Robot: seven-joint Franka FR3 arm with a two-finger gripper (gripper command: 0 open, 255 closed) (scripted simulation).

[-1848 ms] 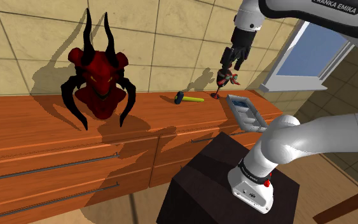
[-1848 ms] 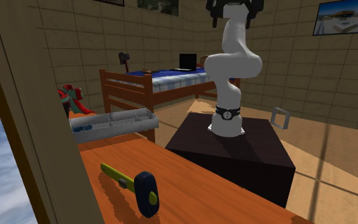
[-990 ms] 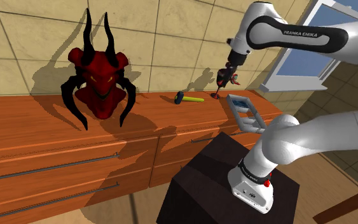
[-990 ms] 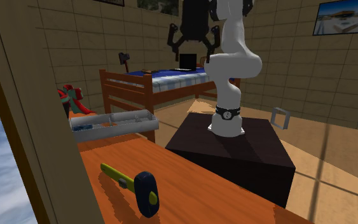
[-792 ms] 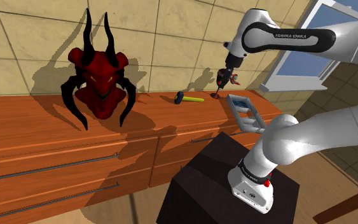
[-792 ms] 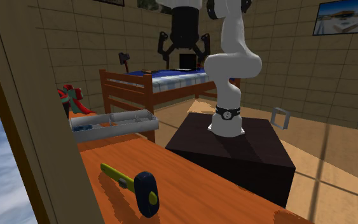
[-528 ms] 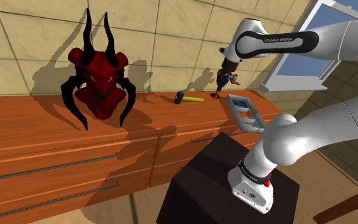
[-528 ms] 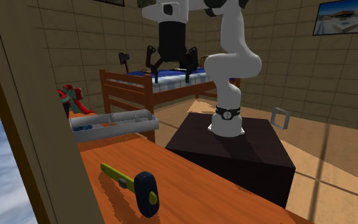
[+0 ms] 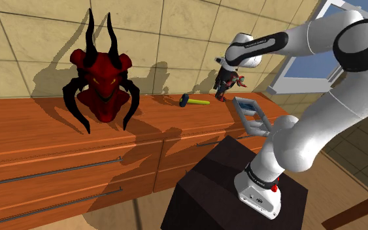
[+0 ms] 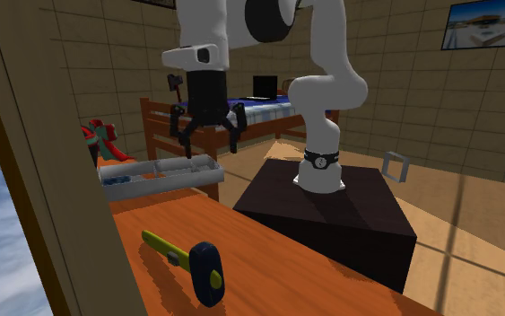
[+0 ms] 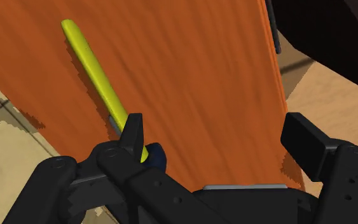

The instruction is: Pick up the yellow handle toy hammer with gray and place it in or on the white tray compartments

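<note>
Our gripper (image 10: 211, 140) hangs spread wide so we can straddle the hammer (image 11: 95, 71) lying by the table's (image 10: 273, 262) wall-side edge.

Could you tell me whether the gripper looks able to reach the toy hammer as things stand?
Probably yes: the gripper hangs open above the wooden counter, and the hammer lies alone on the bare top with nothing over or against it.
</note>
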